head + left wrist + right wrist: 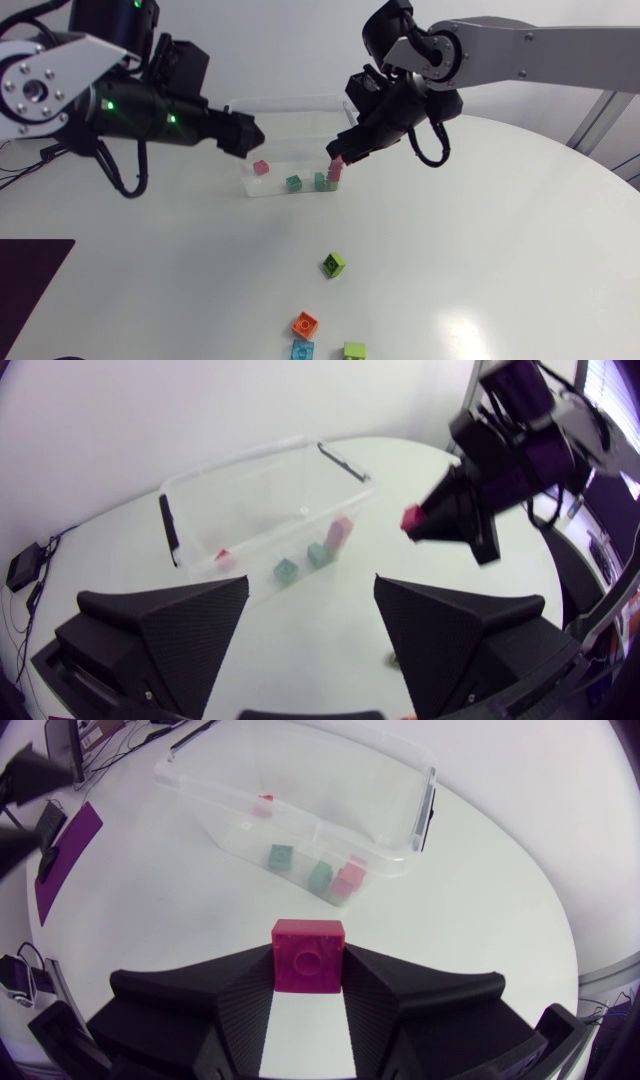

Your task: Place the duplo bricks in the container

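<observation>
Right gripper (308, 982) is pinching a magenta brick (308, 954) from both sides, hollow underside facing the wrist camera, and it's hanging in the air close to one end of the container (421, 782). That's a clear plastic tub with some bricks already in it: a pink brick (348, 880) and two teal bricks (281, 855) along one long wall, plus a small pink-red brick (262, 808) further along inside. Left gripper (310, 622) is spread wide with nothing in it, up near the container's other end. Its own wrist view looks straight between the fingers at the tub and catches the other arm's brick from the side. Only the head view shows the leftovers though: a lime brick (334, 264), an orange brick (305, 324), a light blue brick (302, 350) and a second lime brick (354, 351), all on the table well apart from the container, off its long side. Neither wrist view clearly shows any of those.
</observation>
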Controlling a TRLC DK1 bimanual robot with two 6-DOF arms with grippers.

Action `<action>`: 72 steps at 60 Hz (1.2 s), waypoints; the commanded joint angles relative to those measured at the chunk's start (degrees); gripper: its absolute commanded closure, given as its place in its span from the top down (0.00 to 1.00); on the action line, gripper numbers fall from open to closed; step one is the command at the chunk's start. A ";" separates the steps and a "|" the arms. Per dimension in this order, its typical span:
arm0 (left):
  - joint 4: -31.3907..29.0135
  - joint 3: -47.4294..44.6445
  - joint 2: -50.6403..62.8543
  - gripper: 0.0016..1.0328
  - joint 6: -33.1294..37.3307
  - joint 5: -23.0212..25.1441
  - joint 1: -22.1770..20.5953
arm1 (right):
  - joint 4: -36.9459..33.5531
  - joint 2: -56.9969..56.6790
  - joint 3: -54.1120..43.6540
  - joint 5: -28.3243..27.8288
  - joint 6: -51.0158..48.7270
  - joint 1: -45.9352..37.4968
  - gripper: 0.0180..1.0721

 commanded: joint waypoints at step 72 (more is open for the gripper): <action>0.54 -23.09 -2.42 0.85 8.02 0.13 -14.68 | -2.72 15.33 25.52 5.18 3.83 -2.39 0.95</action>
